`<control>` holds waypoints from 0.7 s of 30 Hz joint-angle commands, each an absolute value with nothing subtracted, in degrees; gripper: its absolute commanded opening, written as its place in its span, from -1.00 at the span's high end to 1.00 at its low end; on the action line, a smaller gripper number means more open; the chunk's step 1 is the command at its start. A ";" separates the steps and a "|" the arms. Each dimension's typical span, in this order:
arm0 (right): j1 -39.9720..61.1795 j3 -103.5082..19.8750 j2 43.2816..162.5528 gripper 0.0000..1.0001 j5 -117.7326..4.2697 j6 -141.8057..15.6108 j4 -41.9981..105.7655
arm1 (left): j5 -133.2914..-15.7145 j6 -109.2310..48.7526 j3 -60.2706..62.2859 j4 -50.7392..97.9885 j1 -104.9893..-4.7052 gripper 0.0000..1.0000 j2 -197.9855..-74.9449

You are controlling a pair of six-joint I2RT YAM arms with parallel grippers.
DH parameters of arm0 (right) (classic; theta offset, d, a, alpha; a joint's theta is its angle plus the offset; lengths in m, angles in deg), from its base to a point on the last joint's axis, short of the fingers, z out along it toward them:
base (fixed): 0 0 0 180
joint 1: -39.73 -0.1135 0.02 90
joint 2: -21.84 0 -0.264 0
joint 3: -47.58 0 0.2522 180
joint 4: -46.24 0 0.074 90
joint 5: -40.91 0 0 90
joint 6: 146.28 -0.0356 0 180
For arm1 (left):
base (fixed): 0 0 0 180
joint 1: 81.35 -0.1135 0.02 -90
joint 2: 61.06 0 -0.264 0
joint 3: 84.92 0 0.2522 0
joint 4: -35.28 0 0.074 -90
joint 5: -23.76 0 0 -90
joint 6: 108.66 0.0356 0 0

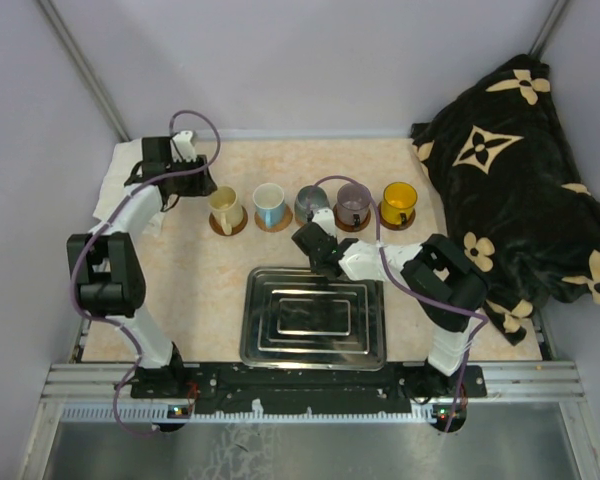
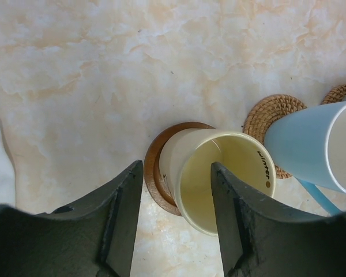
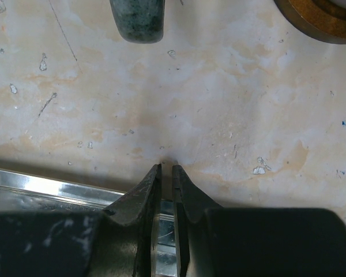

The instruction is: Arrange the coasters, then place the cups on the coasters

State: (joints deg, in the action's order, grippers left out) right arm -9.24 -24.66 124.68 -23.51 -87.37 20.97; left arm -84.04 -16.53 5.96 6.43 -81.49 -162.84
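Five cups stand in a row, each on a coaster: cream-yellow, white and blue, grey-blue, purple-grey and orange-yellow. My left gripper is open at the row's left end. In the left wrist view its fingertips straddle the near side of the cream-yellow cup, which sits on a dark brown coaster. The blue cup rests on a woven coaster. My right gripper is shut and empty, above the table in front of the grey-blue cup.
A steel tray lies between the arm bases; its back rim shows under my right fingers. A black flowered blanket fills the right side. A white cloth lies at the back left.
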 commanded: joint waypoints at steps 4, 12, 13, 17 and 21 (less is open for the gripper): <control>-10.53 -23.11 124.49 0.73 -24.04 -87.16 19.05 | -79.73 -18.14 3.75 7.55 -81.81 -0.18 -153.87; -12.06 -24.32 124.58 0.73 -24.57 -85.30 19.57 | -76.29 -18.94 -0.71 8.15 -81.85 -0.29 -145.64; -12.27 -24.56 124.63 0.73 -24.60 -85.30 19.47 | -76.18 -19.05 -1.03 8.12 -81.82 -0.30 -145.06; -12.91 -25.32 124.90 0.72 -23.45 -85.39 18.77 | -76.30 -19.44 -1.79 7.66 -81.86 -0.32 -143.84; -12.92 -26.26 124.85 0.70 -20.14 -85.05 17.33 | -76.39 -19.92 -2.76 7.61 -81.86 -0.34 -142.64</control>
State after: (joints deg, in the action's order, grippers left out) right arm -12.30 -24.70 124.68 -22.85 -85.82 20.64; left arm -76.77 -18.98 -1.36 7.41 -81.49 -144.87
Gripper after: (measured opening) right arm 0.143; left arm 0.664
